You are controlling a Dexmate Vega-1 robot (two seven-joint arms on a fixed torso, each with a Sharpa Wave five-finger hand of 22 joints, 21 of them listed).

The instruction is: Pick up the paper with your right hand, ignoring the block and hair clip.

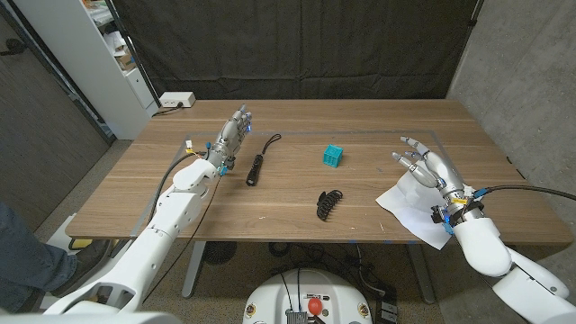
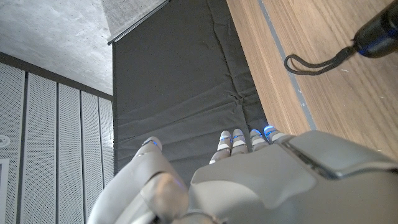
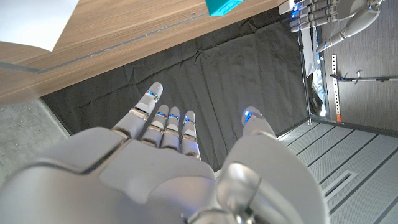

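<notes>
Both hands empty; right hand point(image 1: 432, 171) hovers spread above paper point(image 1: 407, 205), reach underway, next lower and pinch its edge.

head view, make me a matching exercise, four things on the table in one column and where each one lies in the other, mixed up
Things:
1. paper
2. block
3. hair clip
4. black tool with a wrist loop

Places:
A. beside the left hand
B. under the right hand, at the table's right near edge
C. mid-table, on the far side of the hair clip
D. mid-table, towards the near edge

Pairs: 1-B, 2-C, 3-D, 4-A
</notes>
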